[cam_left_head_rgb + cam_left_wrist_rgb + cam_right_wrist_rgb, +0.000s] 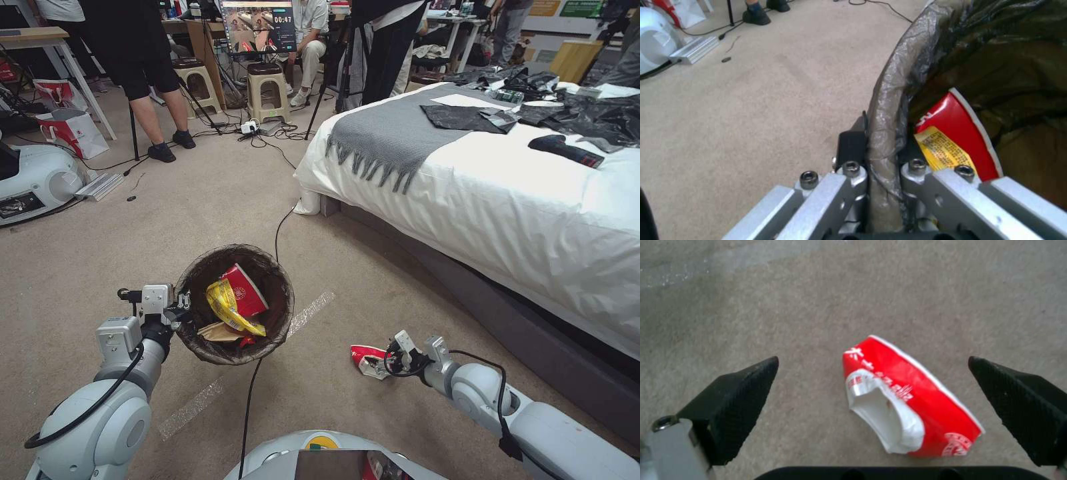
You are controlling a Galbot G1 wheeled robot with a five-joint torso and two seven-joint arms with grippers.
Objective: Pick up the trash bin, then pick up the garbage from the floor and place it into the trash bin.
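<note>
Nearly done: one red-white carton (911, 400) left on carpet.
L gripper (882, 173) clamped on trash bin (200, 347) rim, litter inside; R gripper (871, 406) spread wide, carton between its fingers.

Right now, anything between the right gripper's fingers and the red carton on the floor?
Nothing: in the right wrist view the open right gripper straddles the crushed red carton, with bare carpet between each finger and it.

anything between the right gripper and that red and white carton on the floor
Nothing visible. The right gripper is open over the carton, which lies on bare carpet between its fingers. The left gripper holds the trash bin by its rim nearby.
</note>
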